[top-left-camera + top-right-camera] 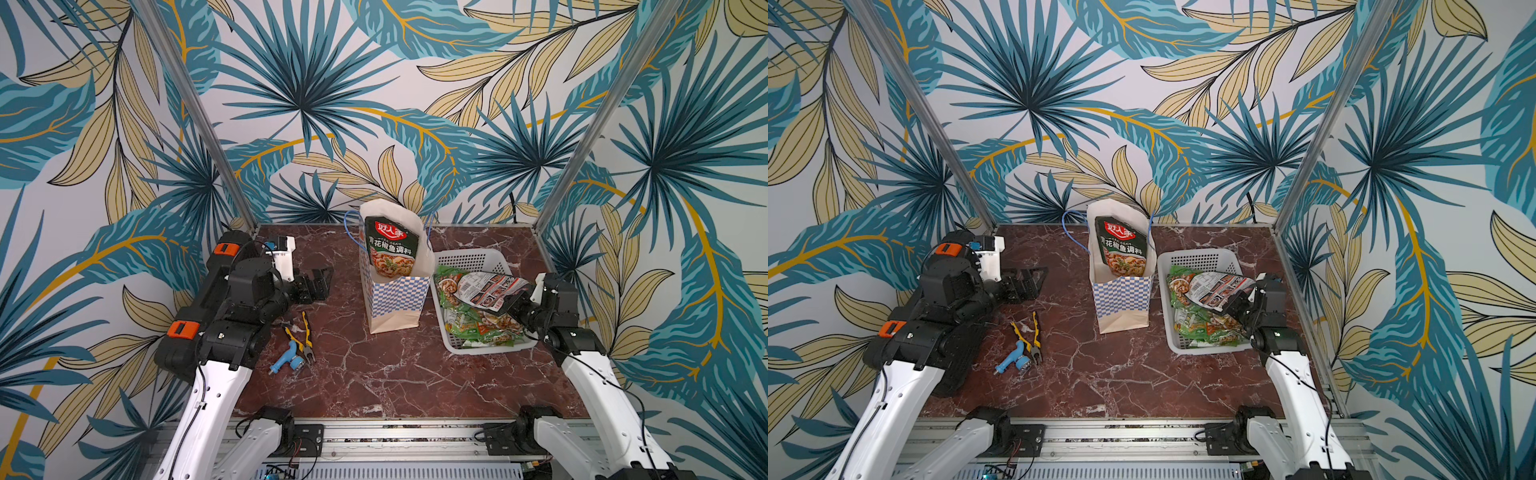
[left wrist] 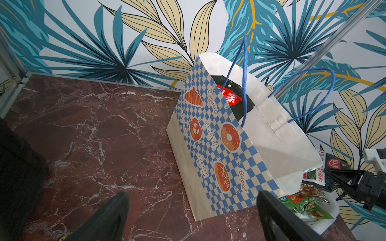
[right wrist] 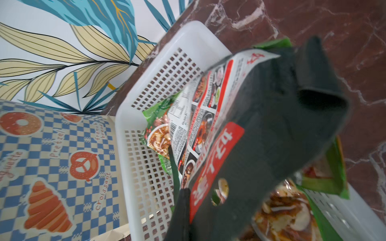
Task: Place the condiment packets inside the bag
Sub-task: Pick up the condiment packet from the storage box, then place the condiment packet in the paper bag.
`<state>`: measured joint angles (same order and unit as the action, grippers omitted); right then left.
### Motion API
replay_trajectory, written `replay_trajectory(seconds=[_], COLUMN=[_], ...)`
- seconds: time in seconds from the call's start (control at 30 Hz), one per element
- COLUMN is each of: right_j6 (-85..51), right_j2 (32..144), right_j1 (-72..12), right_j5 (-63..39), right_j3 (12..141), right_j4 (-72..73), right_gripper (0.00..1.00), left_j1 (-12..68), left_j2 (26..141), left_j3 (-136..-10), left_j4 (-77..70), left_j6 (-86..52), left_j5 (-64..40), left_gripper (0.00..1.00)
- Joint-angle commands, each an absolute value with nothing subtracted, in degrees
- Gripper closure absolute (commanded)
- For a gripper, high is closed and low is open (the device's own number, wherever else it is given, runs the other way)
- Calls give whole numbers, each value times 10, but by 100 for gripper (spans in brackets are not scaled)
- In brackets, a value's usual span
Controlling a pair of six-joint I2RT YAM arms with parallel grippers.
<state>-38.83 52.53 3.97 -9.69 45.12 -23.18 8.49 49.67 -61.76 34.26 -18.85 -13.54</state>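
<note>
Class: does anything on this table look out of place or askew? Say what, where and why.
Yes: yellow-handled pliers and a blue tool lie loose on the table near the left arm, unrelated to the bagging task. Nothing looks spilled or damaged.

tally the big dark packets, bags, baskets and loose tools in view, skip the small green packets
paper bag: 1
white basket: 1
large dark packets: 2, upright packet in the paper bag, gripped packet in the right gripper
pliers: 1
blue tool: 1
total: 6
</note>
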Motion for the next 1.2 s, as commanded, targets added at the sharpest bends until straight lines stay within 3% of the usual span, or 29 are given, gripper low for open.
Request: replay_trajectory(seconds=[0.0, 0.27, 0.53, 0.93, 1.17], right_j6=[-340, -278, -332, -339, -331], right_j2=[531, 627, 665, 803, 892], right_j1=[38, 28, -1, -162, -221], right_j5=[-112, -177, -252, -348, -395], right_j3=[544, 801, 994, 1256, 1337], right_j4=[-239, -328, -308, -259, -236], right_gripper=[100, 100, 100, 100, 100], left_j1=[79, 79, 79, 80, 79], left_j2=[494, 494, 497, 504, 505], left_j3=[-605, -605, -602, -603, -604], left_j4=[328, 324, 319, 322, 325], left_j6=[-184, -183, -181, -179, -177], left_j5=[-150, -159, -160, -152, -149], left_gripper=[0, 0, 0, 0, 0])
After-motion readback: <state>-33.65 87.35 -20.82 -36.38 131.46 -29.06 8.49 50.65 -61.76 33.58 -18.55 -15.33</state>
